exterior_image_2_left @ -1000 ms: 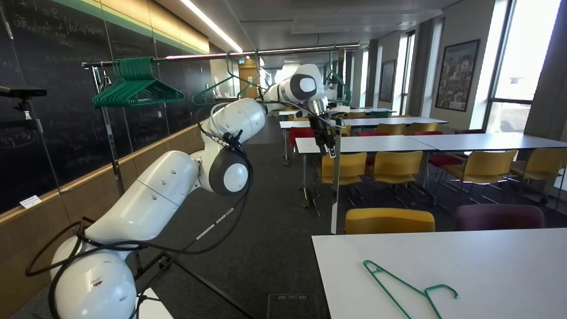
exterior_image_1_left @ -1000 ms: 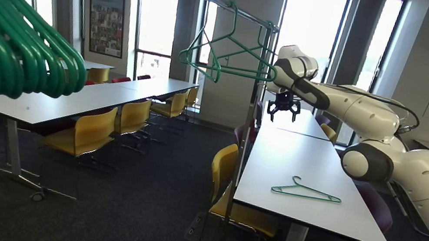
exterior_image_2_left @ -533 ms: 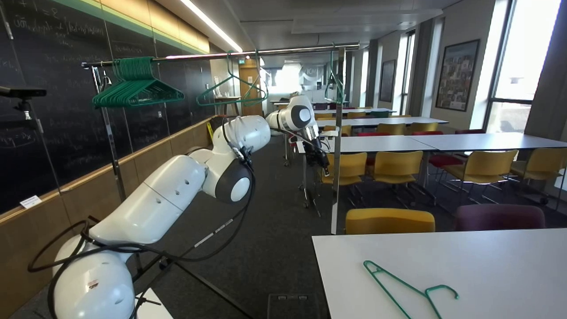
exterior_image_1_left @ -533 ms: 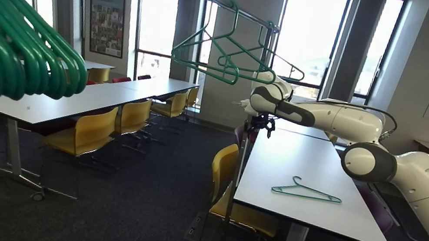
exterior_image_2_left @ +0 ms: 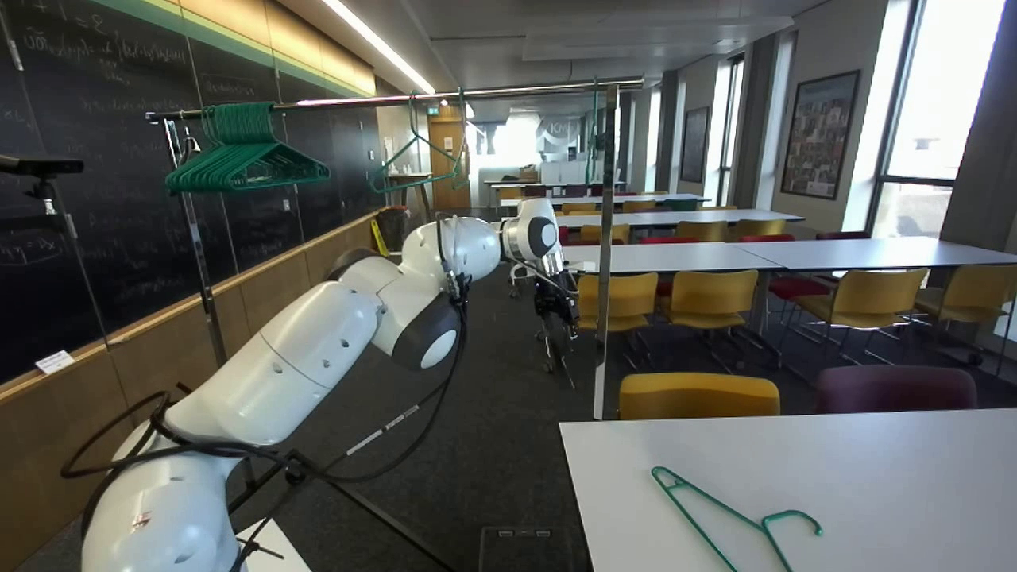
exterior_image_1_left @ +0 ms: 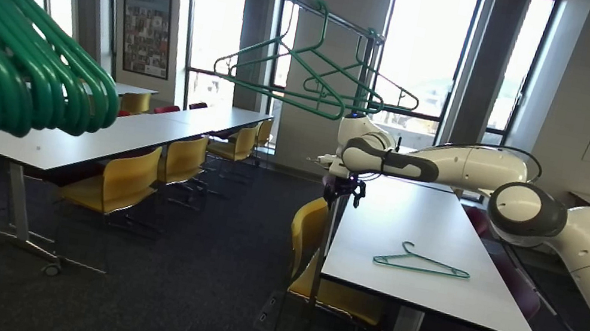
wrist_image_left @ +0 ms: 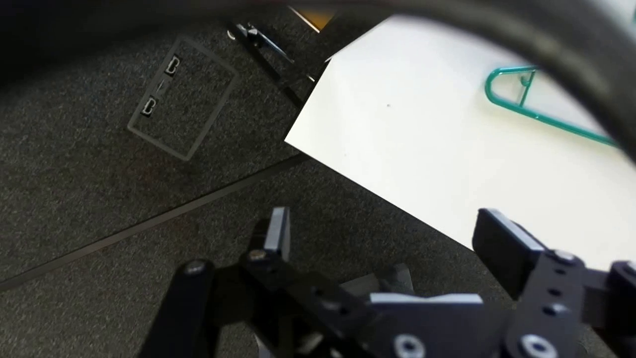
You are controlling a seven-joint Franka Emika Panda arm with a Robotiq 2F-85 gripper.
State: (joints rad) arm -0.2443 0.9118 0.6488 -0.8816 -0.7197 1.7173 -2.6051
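Gripper (wrist_image_left: 383, 224) had sunk lower; jaws spread wide, nothing held. Seemingly approaching; next move probably needed alignment over tabletop hanger (wrist_image_left: 539, 117).

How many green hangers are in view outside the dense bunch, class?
4: on the rail, a front hanger, a middle hanger and, near the post, an end hanger; on the table, a loose hanger. Others may be hidden.
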